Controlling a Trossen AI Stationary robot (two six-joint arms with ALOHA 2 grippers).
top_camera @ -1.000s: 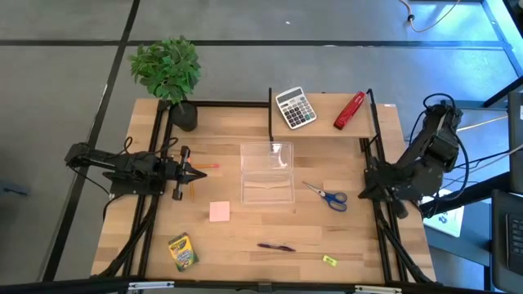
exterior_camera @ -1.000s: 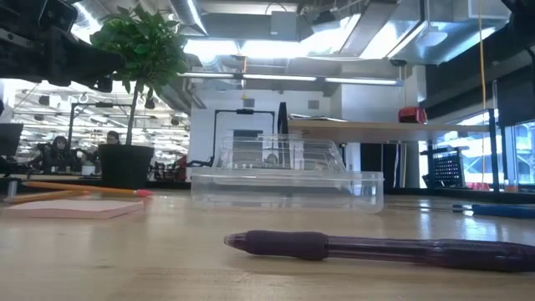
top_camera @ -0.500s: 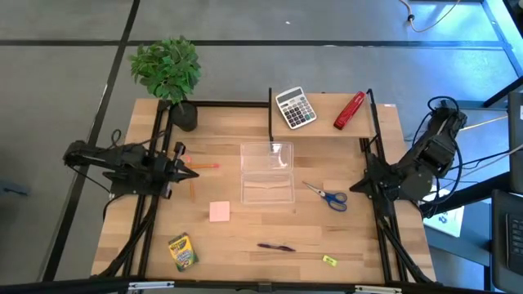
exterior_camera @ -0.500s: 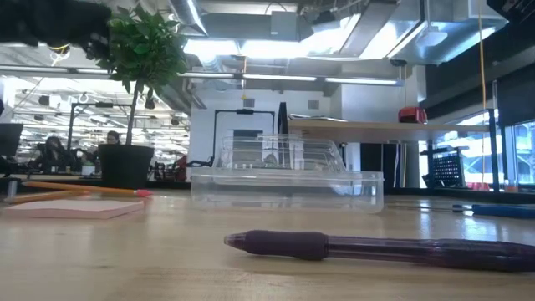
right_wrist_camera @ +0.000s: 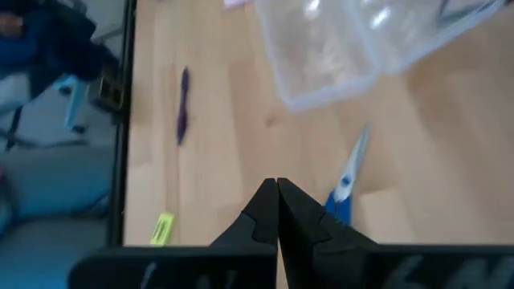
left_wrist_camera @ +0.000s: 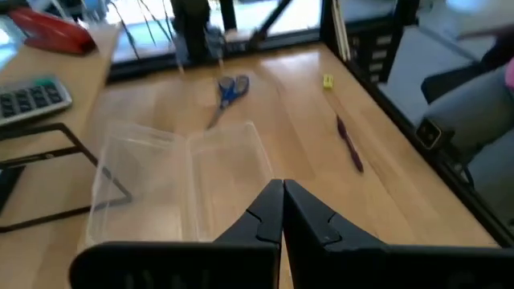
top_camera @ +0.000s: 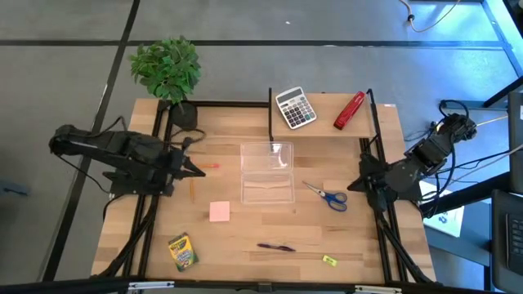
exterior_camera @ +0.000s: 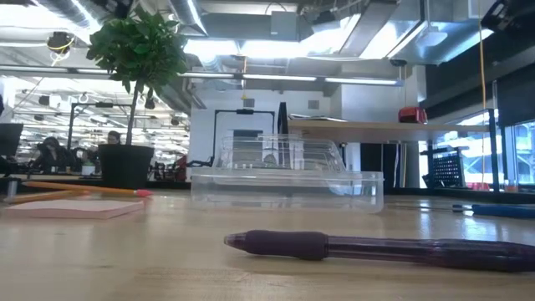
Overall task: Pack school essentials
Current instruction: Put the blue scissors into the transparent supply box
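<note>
Nothing is packed yet, from what I can see. The clear box [top_camera: 268, 175] sits open and empty in the middle of the desk [top_camera: 245, 229], and the school things lie scattered around it.

The left claw [top_camera: 198, 172] hovers at the left-centre of the overhead frame, its fingers pressed together and holding nothing. The right claw [top_camera: 350, 184] hangs at the right-centre, also pinched together and empty.

The scissors [top_camera: 327, 196] lie just right of the box, between it and the right claw. Their long axis runs on a slant, blades toward the upper left near the box corner, blue handles toward the lower right. The right claw is clearly the nearer one, with the handles just to its left in the frame. I'd judge the scissors the likely first pick for that arm, which would have to part its fingers and come down across the blades or the handle.

On the other side, the orange pencils [top_camera: 193, 186] lie just below the left claw, and the pink pad [top_camera: 219, 211] sits lower still. The crayon box [top_camera: 182, 251] is at the lower left, the pen [top_camera: 276, 246] lies level along the bottom centre, and the small yellow piece [top_camera: 329, 260] is at the lower right.
</note>
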